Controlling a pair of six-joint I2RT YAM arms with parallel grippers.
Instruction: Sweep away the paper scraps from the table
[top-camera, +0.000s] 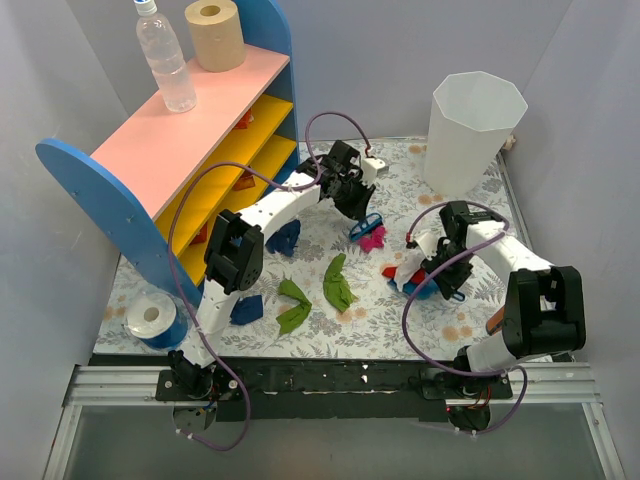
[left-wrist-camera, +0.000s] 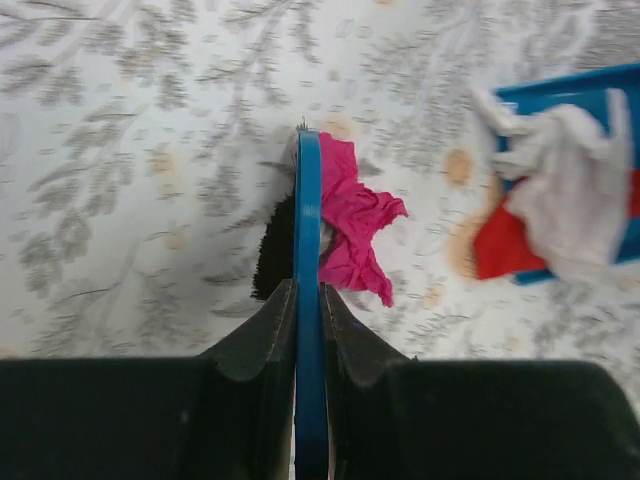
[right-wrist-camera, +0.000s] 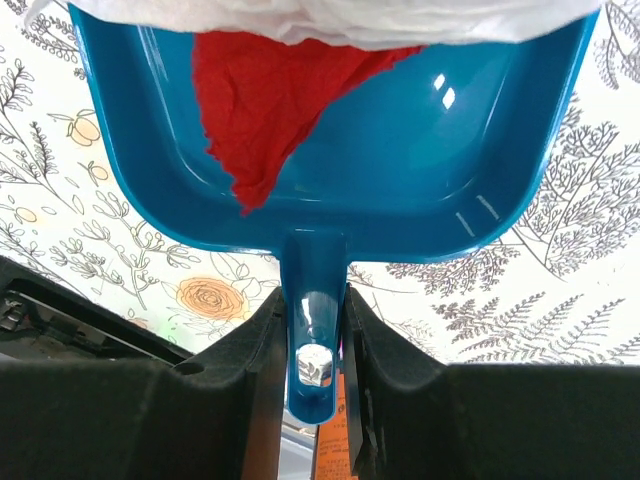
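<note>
left jaws pinch one brush (left-wrist-camera: 308, 230), right jaws grip one dustpan (right-wrist-camera: 430, 150) holding two scraps (right-wrist-camera: 260, 110).

Green and navy paper scraps (top-camera: 338, 280) lie crumpled on the flowered table (top-camera: 330, 332), at the middle and left. The magenta scrap (top-camera: 372, 238) lies further right, near the red and white ones.

The top camera looked down from above and behind the arm bases onto the whole tabletop (top-camera: 340, 335). The left wrist camera looked closely along its fingers (left-wrist-camera: 250, 350) at the brush (left-wrist-camera: 309, 250); the right wrist camera sat close over the dustpan (right-wrist-camera: 400, 150), which all three views shared.
</note>
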